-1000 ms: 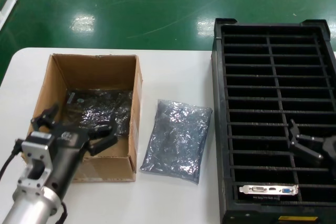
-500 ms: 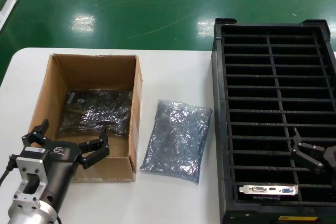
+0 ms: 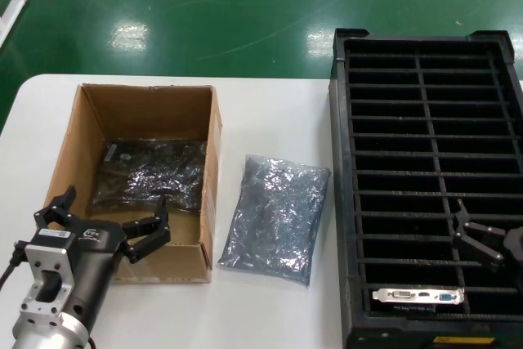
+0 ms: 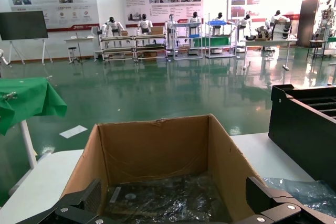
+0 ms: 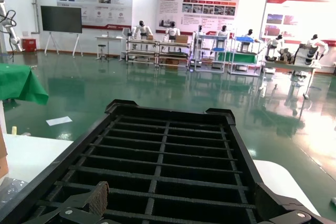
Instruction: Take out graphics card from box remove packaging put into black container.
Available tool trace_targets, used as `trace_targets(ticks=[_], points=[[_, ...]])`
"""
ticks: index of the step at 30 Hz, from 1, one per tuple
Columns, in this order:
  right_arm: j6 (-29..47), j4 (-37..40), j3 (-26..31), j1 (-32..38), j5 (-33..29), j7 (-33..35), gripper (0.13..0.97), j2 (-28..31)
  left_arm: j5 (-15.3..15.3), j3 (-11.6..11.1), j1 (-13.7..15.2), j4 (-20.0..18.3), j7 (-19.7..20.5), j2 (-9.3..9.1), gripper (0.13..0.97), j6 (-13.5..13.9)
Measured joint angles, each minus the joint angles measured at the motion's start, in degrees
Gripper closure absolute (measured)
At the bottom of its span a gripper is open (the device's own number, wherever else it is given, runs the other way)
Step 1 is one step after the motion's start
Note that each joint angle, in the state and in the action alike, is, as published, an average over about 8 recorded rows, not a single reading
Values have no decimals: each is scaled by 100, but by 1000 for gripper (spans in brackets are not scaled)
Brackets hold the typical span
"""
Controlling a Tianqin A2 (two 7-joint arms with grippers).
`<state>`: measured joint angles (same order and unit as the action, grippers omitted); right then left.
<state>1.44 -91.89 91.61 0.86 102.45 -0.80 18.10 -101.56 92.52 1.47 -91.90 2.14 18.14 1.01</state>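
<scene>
nothing moving since half a second ago; left gripper (image 3: 105, 220) hovering open at brown cardboard box's (image 3: 212, 158) near wall, right gripper (image 3: 480, 234) hanging open over black ribbed plastic crate (image 3: 340, 171).

The graphics card (image 3: 418, 296) stands on edge in the nearest left-column slot of the black container (image 3: 339, 202), its silver bracket with white, black and blue ports facing up. The crinkly silver-grey packaging (image 3: 275, 218) lies flat on the table between the container and the open brown cardboard box (image 3: 211, 161), which holds shiny dark bagged bundles (image 3: 151, 173).
</scene>
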Motion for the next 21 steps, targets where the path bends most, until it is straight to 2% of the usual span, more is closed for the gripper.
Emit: trace_targets(ticks=[21], points=[[0, 0, 0, 0, 0, 0, 129, 0, 0, 0, 0, 0, 0, 0, 132, 0]])
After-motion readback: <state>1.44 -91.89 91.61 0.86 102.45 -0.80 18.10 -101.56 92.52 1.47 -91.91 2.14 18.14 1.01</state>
